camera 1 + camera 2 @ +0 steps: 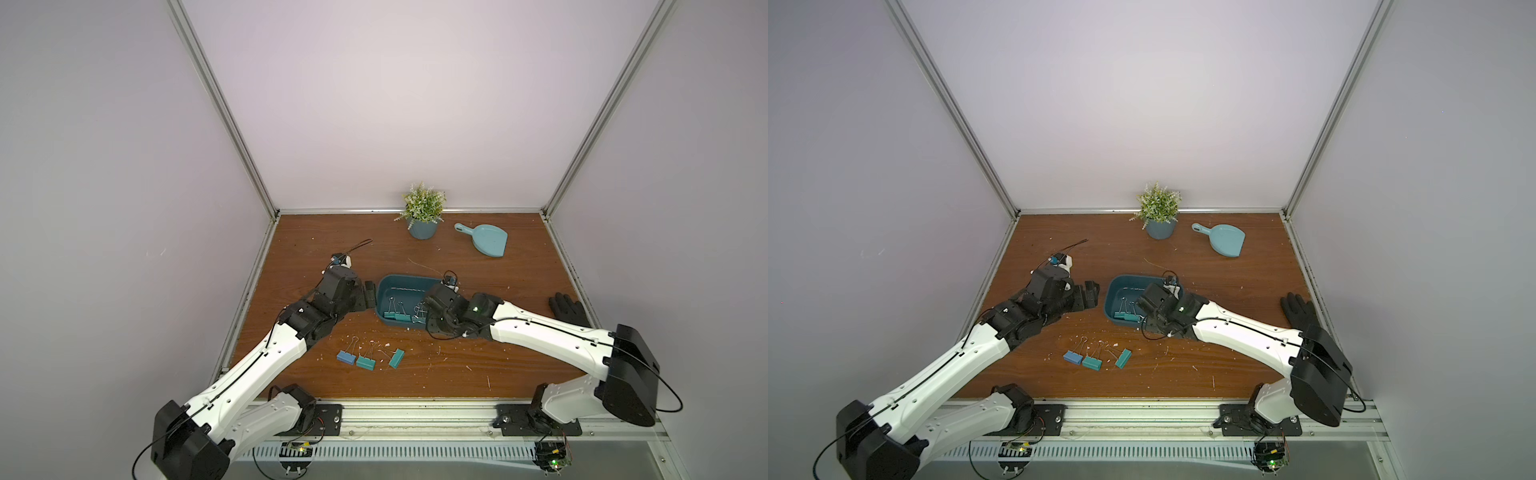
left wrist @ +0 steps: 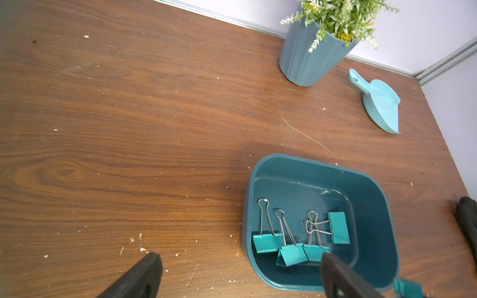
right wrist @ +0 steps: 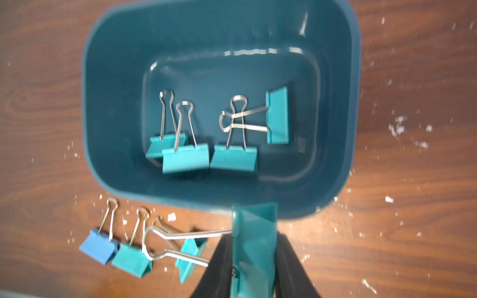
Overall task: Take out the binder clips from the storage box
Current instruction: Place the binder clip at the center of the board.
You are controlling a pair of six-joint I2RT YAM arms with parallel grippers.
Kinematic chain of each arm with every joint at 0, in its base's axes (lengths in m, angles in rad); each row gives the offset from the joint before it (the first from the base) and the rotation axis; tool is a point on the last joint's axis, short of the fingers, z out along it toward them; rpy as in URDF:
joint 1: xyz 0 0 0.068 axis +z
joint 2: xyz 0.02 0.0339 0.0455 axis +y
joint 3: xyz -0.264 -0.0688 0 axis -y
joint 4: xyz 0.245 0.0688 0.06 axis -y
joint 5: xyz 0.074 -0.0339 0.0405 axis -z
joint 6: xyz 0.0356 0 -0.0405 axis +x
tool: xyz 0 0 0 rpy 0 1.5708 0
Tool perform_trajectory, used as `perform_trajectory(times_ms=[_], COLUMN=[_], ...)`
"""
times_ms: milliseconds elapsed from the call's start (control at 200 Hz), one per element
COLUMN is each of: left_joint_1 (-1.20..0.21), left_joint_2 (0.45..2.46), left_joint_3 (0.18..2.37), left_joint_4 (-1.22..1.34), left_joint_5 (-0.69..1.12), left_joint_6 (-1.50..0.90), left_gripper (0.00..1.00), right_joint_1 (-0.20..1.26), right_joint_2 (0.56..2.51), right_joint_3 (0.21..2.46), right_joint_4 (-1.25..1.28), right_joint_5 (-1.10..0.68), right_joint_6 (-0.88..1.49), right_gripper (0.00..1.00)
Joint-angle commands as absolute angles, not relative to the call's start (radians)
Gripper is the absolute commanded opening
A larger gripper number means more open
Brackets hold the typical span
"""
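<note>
**A:** What is the right gripper [image 3: 254,241] doing?

**B:** Its jaws are clamped on the body of a teal binder clip [image 3: 255,219], whose wire handles stick out sideways. In the right wrist view, which is a little blurred, this clip shows over the near rim of the storage box [image 3: 111,77].

**A:** And the left gripper [image 2: 240,258]?

**B:** It is spread wide, with nothing between its fingers. In both top views it sits just beside the box's left wall, outside it.

**A:** What lies inside the box?

**B:** There are four teal clips [image 3: 233,158] on its floor, bunched toward the near wall. Three lie side by side with their handles pointing to the far wall, and two of those overlap. The fourth lies crosswise toward the right wall, its handles crossing its neighbour's.

**A:** Are any outside it?

**B:** Three lie in a row on the wooden table [image 1: 498,353], near the box on the robot's side and somewhat to the left. A blue clip [image 3: 99,247] lies leftmost, then two teal ones [image 3: 131,259], and the last is turned at an angle.

**A:** What else is around?

**B:** Beyond the box's far wall stands a plant pot [image 1: 423,228], and a dustpan [image 1: 484,241] lies farther right. A black glove [image 1: 567,309] lies well apart from the box on its right. White specks dot the wood around the box.
</note>
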State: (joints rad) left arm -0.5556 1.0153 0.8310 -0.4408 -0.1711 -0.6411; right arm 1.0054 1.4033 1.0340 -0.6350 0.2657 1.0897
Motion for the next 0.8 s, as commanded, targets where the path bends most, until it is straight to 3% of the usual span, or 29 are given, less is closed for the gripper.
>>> perform_trajectory(times_ms=[0,250,796], left_joint_1=[-0.542,-0.542,-0.542], left_joint_2=[1.009,1.026,0.962], left_joint_3=[0.833,0.847,0.811], left_joint_4=[-0.449,-0.452,-0.501], left_joint_5=[-0.223,-0.196,-0.096], left_joint_6=[-0.665,-0.667,-0.609], left_gripper=[0.99,0.99,0.99], right_joint_1=[1.022,1.115,1.260], right_joint_2=[1.339,1.342,1.607], right_joint_3=[0.975,0.871,0.902], right_joint_4=[-0.571,-0.500,-0.424], right_joint_5=[0.248,0.264,0.375], right_joint_6=[1.137,1.276,1.663], right_gripper=[0.29,0.30,0.28])
